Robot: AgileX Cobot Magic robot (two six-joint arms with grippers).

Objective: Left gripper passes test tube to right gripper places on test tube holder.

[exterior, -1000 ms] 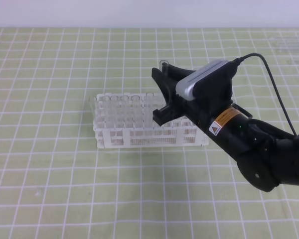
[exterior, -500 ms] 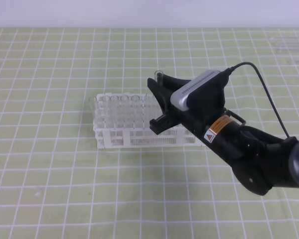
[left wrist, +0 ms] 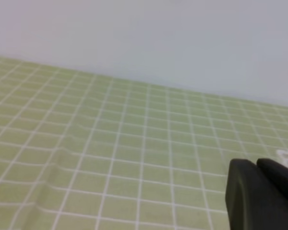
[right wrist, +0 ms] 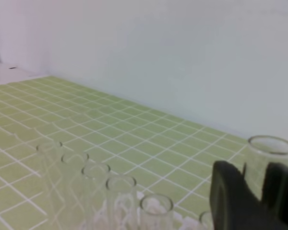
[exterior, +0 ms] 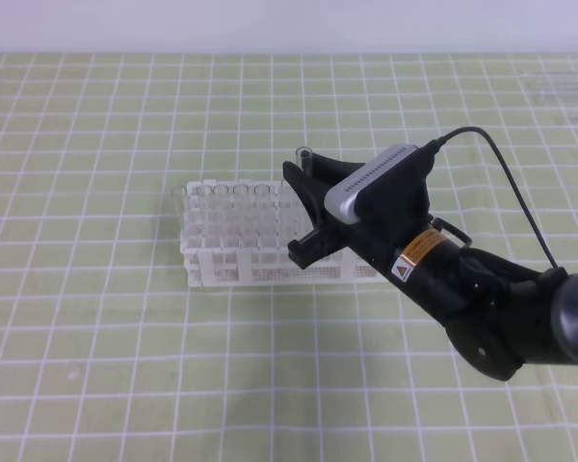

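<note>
**Test Tube Held Above Holder**

The test tube (exterior: 305, 154) is light, rigid, smooth and probably fragile; grip it on the upper wall, below the rim. The right end effector (exterior: 304, 207) is closed on it, tube upright over the right part of the test tube holder (exterior: 222, 262). The arm reaches in from the lower right, angled downward. Left end effector (left wrist: 264, 191): fingers together, nothing held.

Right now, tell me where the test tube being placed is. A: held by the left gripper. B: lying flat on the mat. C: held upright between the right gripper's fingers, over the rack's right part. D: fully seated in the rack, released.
C: the test tube stands upright between the right gripper fingers, its rim above them, over the right part of the test tube holder; the left gripper holds nothing.
</note>
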